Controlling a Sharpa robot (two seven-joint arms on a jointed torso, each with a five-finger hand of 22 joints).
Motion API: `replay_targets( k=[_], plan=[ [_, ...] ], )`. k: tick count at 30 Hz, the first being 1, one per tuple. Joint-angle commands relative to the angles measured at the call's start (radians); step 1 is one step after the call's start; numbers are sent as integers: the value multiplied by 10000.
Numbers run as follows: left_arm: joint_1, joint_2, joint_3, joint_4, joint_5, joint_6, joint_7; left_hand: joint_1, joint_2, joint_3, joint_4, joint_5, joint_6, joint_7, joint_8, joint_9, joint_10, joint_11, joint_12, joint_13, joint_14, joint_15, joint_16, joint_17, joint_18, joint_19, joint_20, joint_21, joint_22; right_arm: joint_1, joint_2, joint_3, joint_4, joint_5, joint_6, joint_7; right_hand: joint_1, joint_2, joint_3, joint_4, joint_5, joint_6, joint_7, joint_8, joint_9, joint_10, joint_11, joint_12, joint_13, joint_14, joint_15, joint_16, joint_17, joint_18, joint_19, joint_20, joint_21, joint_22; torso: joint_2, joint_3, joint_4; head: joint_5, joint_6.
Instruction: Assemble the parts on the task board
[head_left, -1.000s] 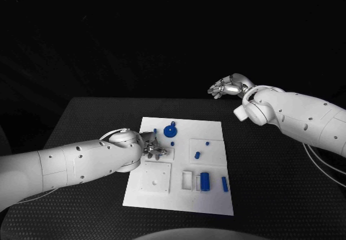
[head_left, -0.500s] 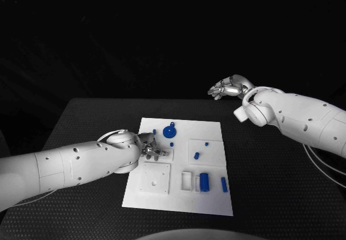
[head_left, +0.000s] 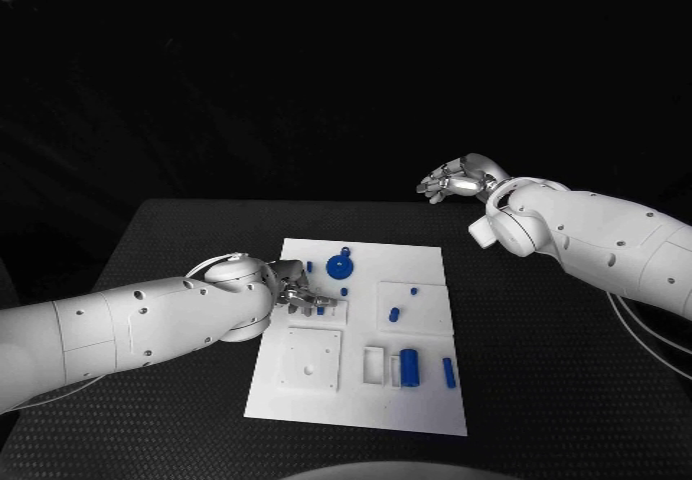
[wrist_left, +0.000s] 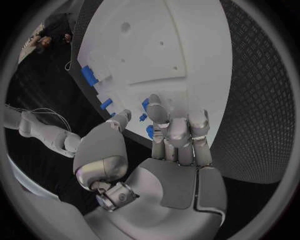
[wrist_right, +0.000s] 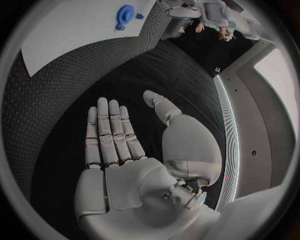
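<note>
The white task board (head_left: 433, 262) lies in the middle of the table. On it are a round blue disc (head_left: 340, 265), a small blue peg (head_left: 343, 291), two small blue pieces (head_left: 394, 313) near the middle, and a blue cylinder (head_left: 411, 365) beside a blue bar (head_left: 449, 372) at the near right. My left hand (head_left: 303, 298) hovers over the board's left part with its fingers (wrist_left: 178, 132) bent and the thumb apart. Small blue pieces (wrist_left: 144, 104) lie right at its fingertips; I cannot tell whether they touch. My right hand (head_left: 459, 178) is raised beyond the table's far right, fingers (wrist_right: 109, 132) together and holding nothing.
A square white block (head_left: 310, 358) with holes sits on the board's near left, and a slotted holder (head_left: 375, 362) stands next to the cylinder. The black table (head_left: 548, 400) stretches around the board on every side.
My left hand has drawn slightly to the left over the board, its wrist lifting a little. The right hand has hardly moved.
</note>
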Motion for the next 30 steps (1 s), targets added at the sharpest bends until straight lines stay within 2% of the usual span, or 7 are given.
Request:
replay_targets(
  k=[1, 5, 7, 13, 18, 24, 30],
  plan=[
    [125, -35, 23, 84, 187, 133, 120, 526, 83, -369, 461, -16, -88, 2, 3, 17, -70, -6, -69, 31, -34, -41, -45, 18, 198, -104, -1000, 40, -27, -11, -3, 1, -5, 9, 108, 59, -4, 59, -54, 29, 56, -76, -6, 13, -15, 63, 3, -55, -11, -61, -4, -40, 14, -152, -79, 24, -69, 15, -2, 6, -4, 24, 39],
    [285, -85, 58, 121, 493, 160, 216, 989, 154, -813, 741, -19, -118, 19, -36, 9, -92, 1, -111, 46, -52, -29, -83, 17, 197, -136, -975, 25, -62, -23, -16, 1, -5, 19, 107, 61, -8, 59, -56, 31, 58, -76, -5, 13, -16, 63, 3, -55, -12, -61, -3, -42, 16, -153, -78, 25, -72, 17, 0, 0, -2, 27, 97],
    [303, -71, 321, 66, 584, 166, 228, 1161, 143, -910, 741, -18, -221, 52, -107, -19, -164, 30, -159, 37, -110, -9, -133, 4, 195, -181, -965, -8, -80, -27, -18, 1, -13, 28, 111, 61, -10, 59, -58, 32, 59, -77, -5, 13, -16, 63, 4, -55, -13, -61, -3, -42, 17, -153, -78, 25, -73, 18, 1, -2, -1, 38, 124],
    [606, -119, 473, -107, 962, 179, 371, 1603, 229, -1103, 700, -4, -535, 164, -336, -113, -429, 129, -327, -4, -319, 80, -339, -63, 165, -350, -920, -147, -147, -42, -29, 1, -36, 39, 108, 64, -13, 60, -60, 34, 61, -78, -5, 13, -17, 63, 4, -55, -14, -61, -3, -43, 19, -153, -78, 25, -76, 21, 4, 3, -9, 53, 234],
    [982, -11, 491, -697, 1528, 257, 725, 2876, 811, -1955, 737, 55, -1117, 442, -617, -201, -1082, 399, -1112, -337, -879, 353, -1126, -384, -95, -868, -691, -734, -421, -48, -48, 1, -71, 53, 106, 63, -14, 62, -61, 34, 64, -78, -5, 13, -18, 63, 4, -55, -16, -60, -3, -44, 22, -152, -77, 24, -79, 24, 9, 4, -14, 92, 366],
    [1134, 359, 516, -1555, 1727, 696, 1099, 4683, 1530, -3075, 684, 1770, -1908, 801, -778, -266, -1517, 740, -2561, -962, -1264, 710, -2434, -942, -489, -1221, -437, -1673, -925, -59, -46, 1, -115, 60, 111, 68, -11, 65, -60, 33, 67, -79, -5, 14, -20, 64, 4, -54, -18, -60, -3, -46, 25, -151, -76, 23, -82, 28, 26, -5, -16, 126, 588],
    [1185, 935, 524, -2679, 1580, 1190, 1145, 4744, 1684, -3752, 767, 1672, -2162, 918, -781, -344, -1714, 900, -3086, -1065, -1415, 874, -2932, -1157, -679, -1378, -385, -2133, -1106, -65, -38, 2, -117, 61, 106, 69, -8, 69, -59, 33, 71, -79, -5, 14, -21, 65, 4, -53, -19, -59, -3, -48, 28, -150, -74, 22, -86, 31, 37, -3, -25, 113, 700]
  ],
)
